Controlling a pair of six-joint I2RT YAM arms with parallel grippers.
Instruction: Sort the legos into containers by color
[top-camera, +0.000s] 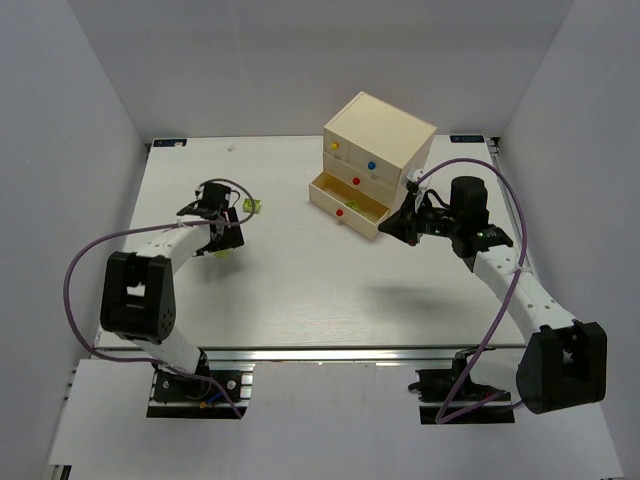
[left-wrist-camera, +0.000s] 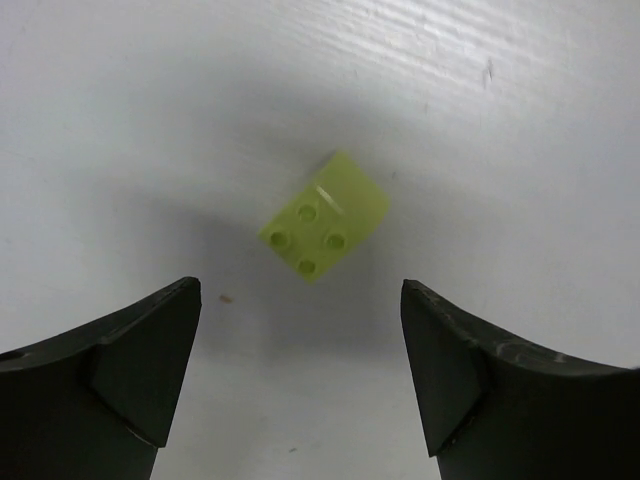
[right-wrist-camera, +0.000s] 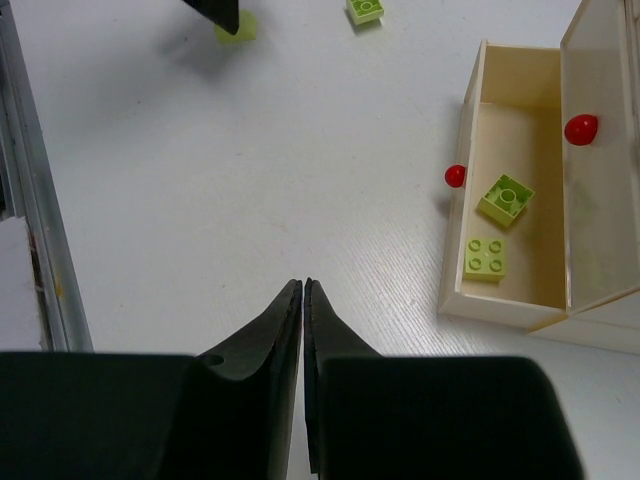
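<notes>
Left gripper (left-wrist-camera: 300, 305) hangs over the surface (left-wrist-camera: 120, 120) with its jaws wide apart and nothing between them. One lime lego (left-wrist-camera: 325, 215) lies on the surface just ahead of the fingertips. It is tilted, and the face turned to the camera carries four studs. Only the left wrist view shows these studs; in the top view this brick is almost hidden under the gripper.

Right gripper (right-wrist-camera: 303, 295) has its jaws pressed together and holds nothing. It is above bare surface, near the front of the open drawer (right-wrist-camera: 470, 120), which is the lowest drawer of the cream chest (top-camera: 385, 125).

The right wrist view looks into this drawer and shows two lime legos close together: one tilted brick (right-wrist-camera: 505, 198) and one flat brick (right-wrist-camera: 485, 257) with four studs up. In the top view the inside of the drawer shows only a small, unclear lime patch of them.

A second lime lego (top-camera: 252, 207) lies on the surface near the left gripper, apart from the chest.

Counted over all views, there are four lime legos, two in the drawer and two on the surface. The chest shows four knobs: a red knob (right-wrist-camera: 455, 176) on the open drawer, another red knob (right-wrist-camera: 581, 128) on the closed drawer above it, one yellow knob (top-camera: 336, 147) and one blue knob (top-camera: 371, 166).
</notes>
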